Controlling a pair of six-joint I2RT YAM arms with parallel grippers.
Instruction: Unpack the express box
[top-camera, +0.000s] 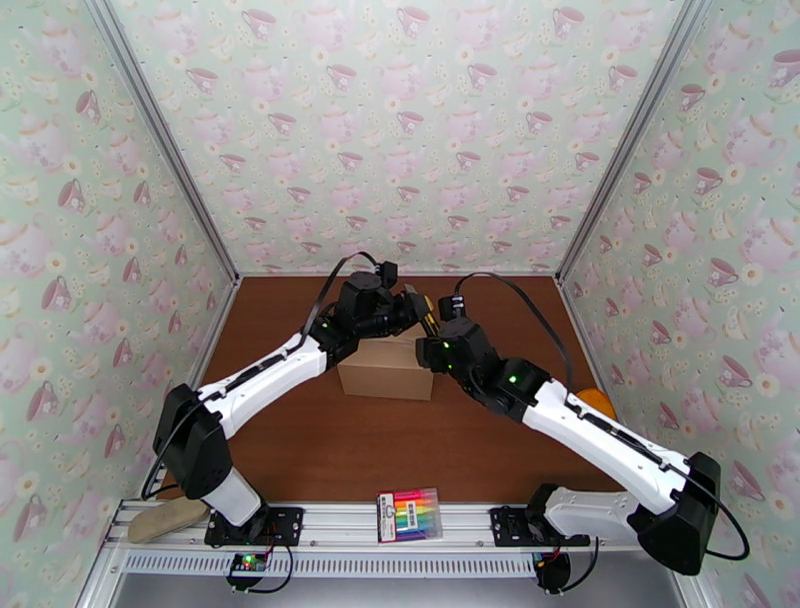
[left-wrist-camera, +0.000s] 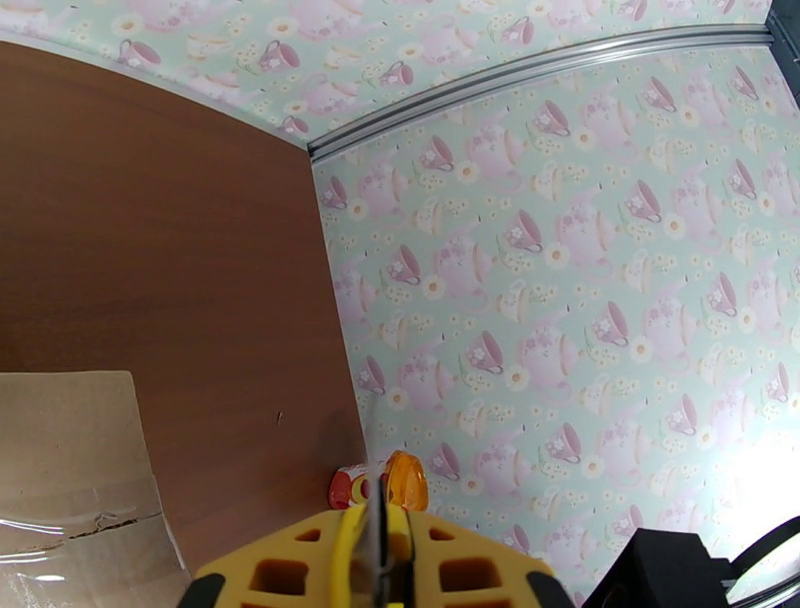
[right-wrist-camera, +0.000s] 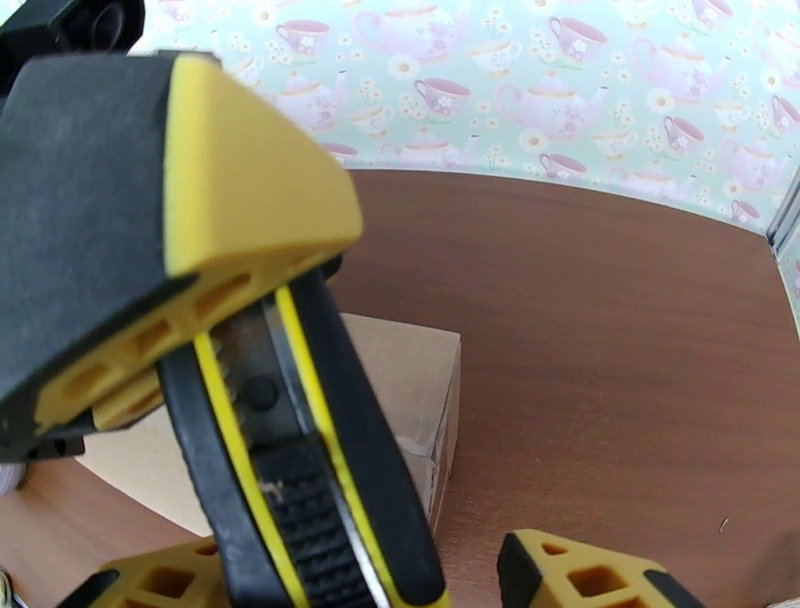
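Clamped fingers of the left gripper (top-camera: 417, 307) pinch a black-and-yellow box cutter (top-camera: 427, 312) above the far right corner of the plain tan cardboard express box (top-camera: 385, 378). The box sits on the brown wooden table (top-camera: 300, 460) near its middle, top flaps down. The right gripper (top-camera: 430, 348) hangs just beside the box's right edge, level with the cutter; from the top external view I cannot tell how its fingers stand. A flat pack of rainbow-coloured markers (top-camera: 410, 515) lies on the aluminium rail (top-camera: 330, 520) between the arm bases. A tan oblong object (top-camera: 165, 520) rests at the rail's left end, and a rounded orange thing (top-camera: 598, 400) peeks from behind the right arm.

On the left wrist view, the yellow fingers (left-wrist-camera: 290, 570) close on the cutter, whose thin grey blade (left-wrist-camera: 373, 480) rises from between them. The box (left-wrist-camera: 70, 460) fills the lower left corner, clear tape (left-wrist-camera: 60, 545) lying across its top. Past the blade, the orange thing (left-wrist-camera: 406, 481) and a small red-and-white object (left-wrist-camera: 345, 489) sit at the foot of the teacup-patterned wall (left-wrist-camera: 560, 300).

On the right wrist view, the right gripper (right-wrist-camera: 350, 585) is spread wide: the cutter's ribbed handle (right-wrist-camera: 300, 480) runs down between its yellow fingers (right-wrist-camera: 590, 575), close to the left one, with a clear gap to the right one. The box (right-wrist-camera: 405, 380) lies beneath.
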